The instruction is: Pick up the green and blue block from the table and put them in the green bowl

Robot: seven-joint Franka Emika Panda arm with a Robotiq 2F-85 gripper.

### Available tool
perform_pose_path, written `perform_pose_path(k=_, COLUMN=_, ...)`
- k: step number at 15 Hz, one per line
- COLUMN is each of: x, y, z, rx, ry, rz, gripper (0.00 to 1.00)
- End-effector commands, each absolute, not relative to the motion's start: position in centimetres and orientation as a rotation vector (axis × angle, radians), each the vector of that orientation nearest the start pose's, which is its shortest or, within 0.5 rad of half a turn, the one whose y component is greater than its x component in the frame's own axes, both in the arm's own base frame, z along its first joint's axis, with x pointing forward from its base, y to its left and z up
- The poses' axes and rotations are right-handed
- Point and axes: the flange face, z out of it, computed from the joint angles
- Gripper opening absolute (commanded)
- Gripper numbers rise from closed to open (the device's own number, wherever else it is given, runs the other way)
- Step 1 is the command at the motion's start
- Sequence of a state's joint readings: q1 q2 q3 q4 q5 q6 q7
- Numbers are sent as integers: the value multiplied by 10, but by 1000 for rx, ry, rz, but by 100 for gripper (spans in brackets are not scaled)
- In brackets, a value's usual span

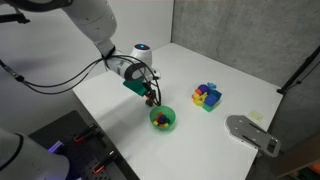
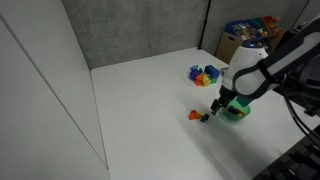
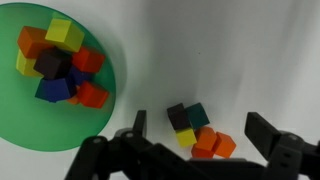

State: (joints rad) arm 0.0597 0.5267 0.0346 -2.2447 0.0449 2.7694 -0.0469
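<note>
No readable text or labels anywhere (frames too small).

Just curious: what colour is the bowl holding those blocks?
The bowl is bright green; wrist view shows it best.

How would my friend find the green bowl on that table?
Look at the big white table. Beside the robot's black gripper sits a small round bright green bowl. It's the only round dish, with colourful blocks inside, while the blue-yellow-purple block cluster sits loose on the table.
</note>
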Motion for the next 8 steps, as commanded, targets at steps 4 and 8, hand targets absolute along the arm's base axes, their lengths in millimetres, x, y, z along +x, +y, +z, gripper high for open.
perform_pose_path(k=4, x=531, y=59, z=87, rx=-3085, ry=-250, rz=-86, gripper=100)
perform_pose_path(k=8, x=530, y=64, z=65, rx=-3094, ry=-327, rz=-99, gripper=100)
